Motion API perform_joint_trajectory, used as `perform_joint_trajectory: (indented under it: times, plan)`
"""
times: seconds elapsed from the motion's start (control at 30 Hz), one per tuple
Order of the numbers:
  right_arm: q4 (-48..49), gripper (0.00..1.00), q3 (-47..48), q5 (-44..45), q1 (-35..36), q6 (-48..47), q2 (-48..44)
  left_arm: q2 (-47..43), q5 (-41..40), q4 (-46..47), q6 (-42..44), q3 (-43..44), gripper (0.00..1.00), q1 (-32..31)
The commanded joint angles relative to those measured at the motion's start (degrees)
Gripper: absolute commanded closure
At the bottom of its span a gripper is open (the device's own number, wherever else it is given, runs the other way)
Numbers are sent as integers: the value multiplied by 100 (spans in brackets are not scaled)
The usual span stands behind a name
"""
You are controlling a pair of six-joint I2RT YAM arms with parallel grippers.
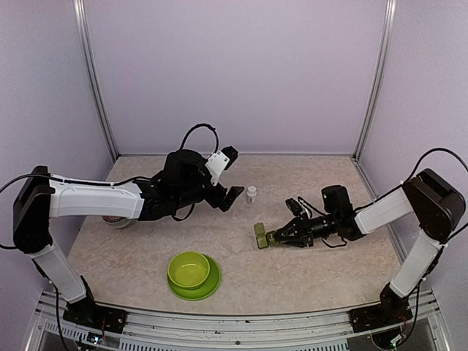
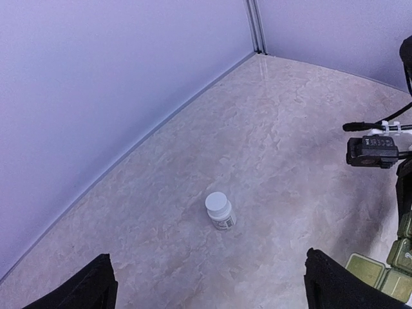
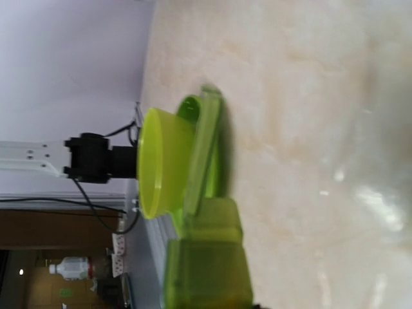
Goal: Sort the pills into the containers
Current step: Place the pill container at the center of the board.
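The containers [image 1: 261, 233], a small dark green pill box, are held above the table right of centre. My right gripper [image 1: 277, 237] is shut on the box's right end. The box fills the bottom of the right wrist view as a blurred green block [image 3: 207, 261]. In the left wrist view it shows at the lower right corner [image 2: 381, 273]. A white capped pill bottle [image 1: 251, 194] [image 2: 219, 211] stands upright near the table's middle. My left gripper [image 1: 232, 176] [image 2: 212, 290] hovers open just left of the bottle with nothing between its fingers. No loose pills are in view.
A lime-green bowl [image 1: 189, 268] [image 3: 161, 161] sits on a green plate [image 1: 213, 284] near the front edge. A round white object [image 1: 115, 220] lies partly under the left arm. Enclosure walls stand close at the back and both sides.
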Motion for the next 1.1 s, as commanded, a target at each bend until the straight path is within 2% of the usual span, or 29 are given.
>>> perform_joint_trajectory:
  times: [0.0,0.33,0.5,0.77,1.07]
  plan:
    - [-168,82,227,13,33,-286,464,-291,-39,165,-284,-271,1,-41]
    - [-381,77,740,47,-41,-460,1354,-413,-192,160,-336,-586,1,-150]
    - [-886,65,911,240,-121,-760,1435,-427,-197,188,-367,-638,1,-169]
    - [-1692,53,1093,517,-305,-1310,1361,-358,-163,252,-383,-614,1,-177]
    - [-2908,34,1377,1263,-651,-2045,968,-306,-127,241,-405,-598,1,-188]
